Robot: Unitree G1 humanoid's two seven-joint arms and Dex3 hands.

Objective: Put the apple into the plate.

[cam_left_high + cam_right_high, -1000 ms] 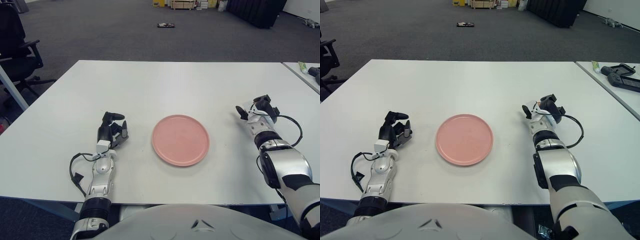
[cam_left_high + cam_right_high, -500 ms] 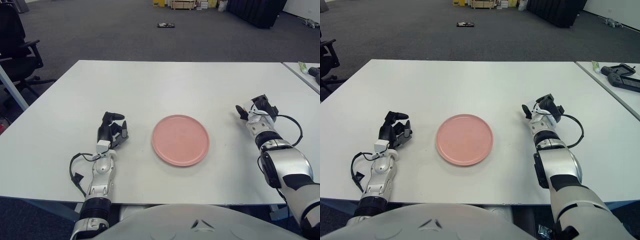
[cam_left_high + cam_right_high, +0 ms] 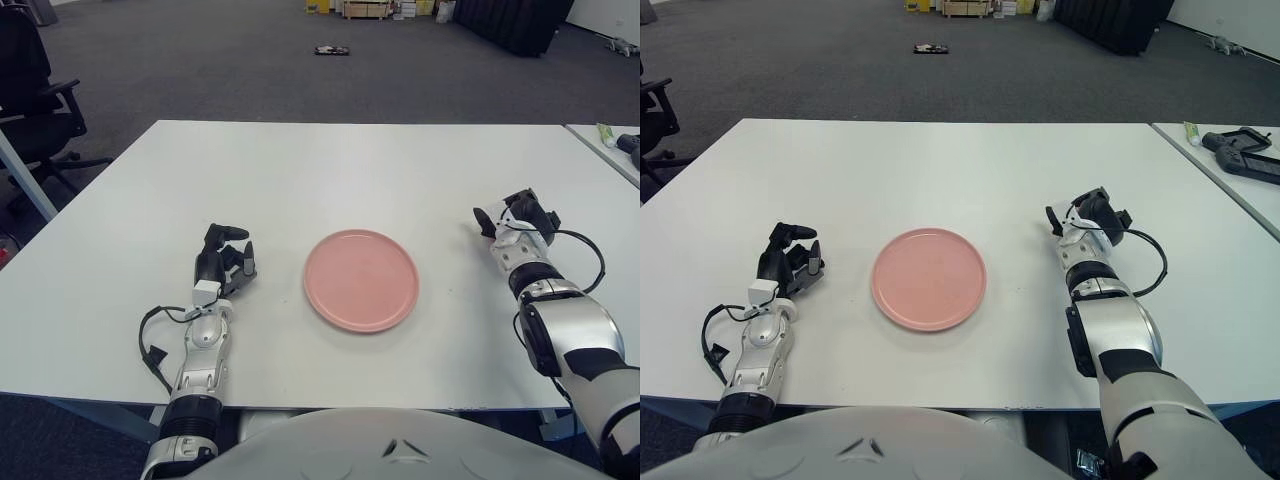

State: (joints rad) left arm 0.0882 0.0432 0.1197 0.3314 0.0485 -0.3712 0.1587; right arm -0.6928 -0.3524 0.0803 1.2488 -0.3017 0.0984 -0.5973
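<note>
A pink plate [image 3: 360, 280] lies with nothing on it near the middle of the white table [image 3: 350, 170]. The apple hardly shows in either view. My left hand [image 3: 225, 262] is to the left of the plate, about a hand's width away, its fingers loosely bent and holding nothing. My right hand [image 3: 515, 222] shows to the right of the plate, a little farther back, closed around the apple.
A second table with a dark device [image 3: 1243, 152] and a small green-tipped tube [image 3: 1193, 132] stands at the far right. A black office chair [image 3: 30, 90] is off the table's left side. A small dark object [image 3: 331, 50] lies on the carpet beyond.
My right hand has shifted slightly in place, turning a little at the wrist. The left hand and the plate have not moved.
</note>
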